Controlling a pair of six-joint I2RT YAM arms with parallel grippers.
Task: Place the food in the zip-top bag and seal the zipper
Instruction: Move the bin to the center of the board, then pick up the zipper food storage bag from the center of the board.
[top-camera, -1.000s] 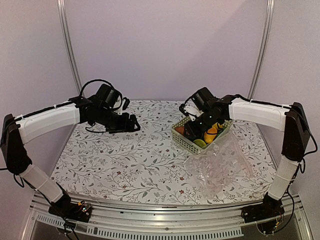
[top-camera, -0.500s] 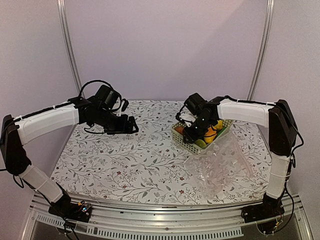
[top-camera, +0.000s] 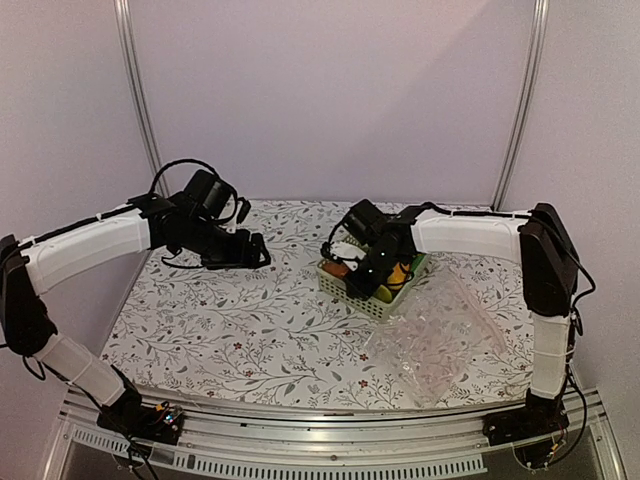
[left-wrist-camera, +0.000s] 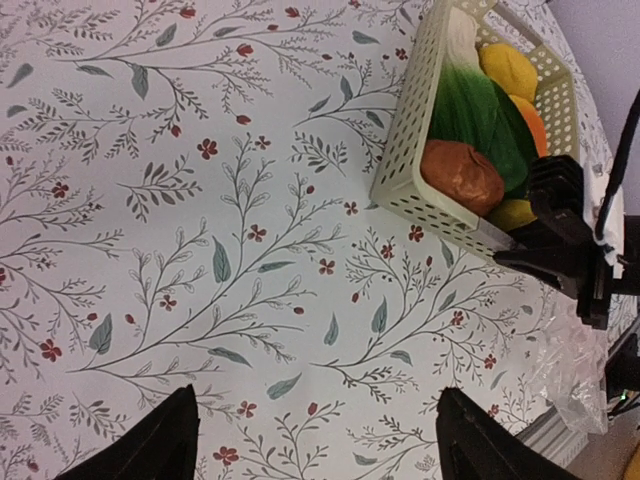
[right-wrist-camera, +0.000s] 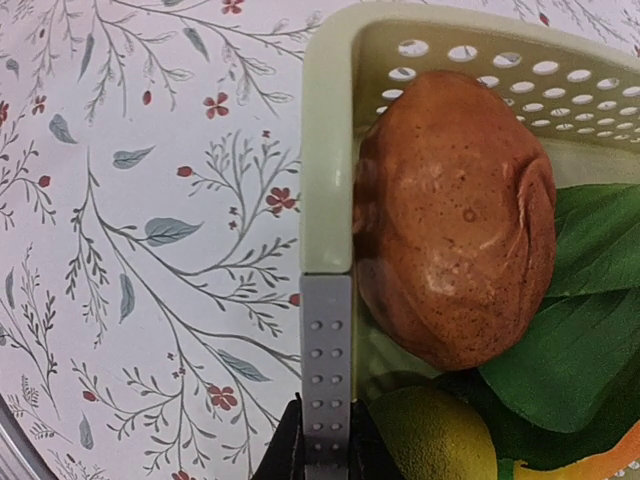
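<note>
Here we see the right gripper (right-wrist-camera: 326, 300) with its jaws clamped on the wall of the pale green basket (left-wrist-camera: 405, 130), right of centre on the worktop (top-camera: 250, 320). Inside lie the reddish-brown piece (right-wrist-camera: 455, 220), bok choy (left-wrist-camera: 480, 110) and a yellow fruit (left-wrist-camera: 508, 68). The zip-top bag (top-camera: 440, 335) lies toward the right front corner. The left gripper (left-wrist-camera: 315, 420) hovers, jaws apart.

The right pincer (left-wrist-camera: 490, 238) has swung left from above the basket (left-wrist-camera: 410, 120), come down at its left end and clamped onto the rim wall there. The basket has slid left, away from the right edge of the surface (top-camera: 250, 320), and turned a little. The left pincer (top-camera: 258, 250) has drifted slightly left.
</note>
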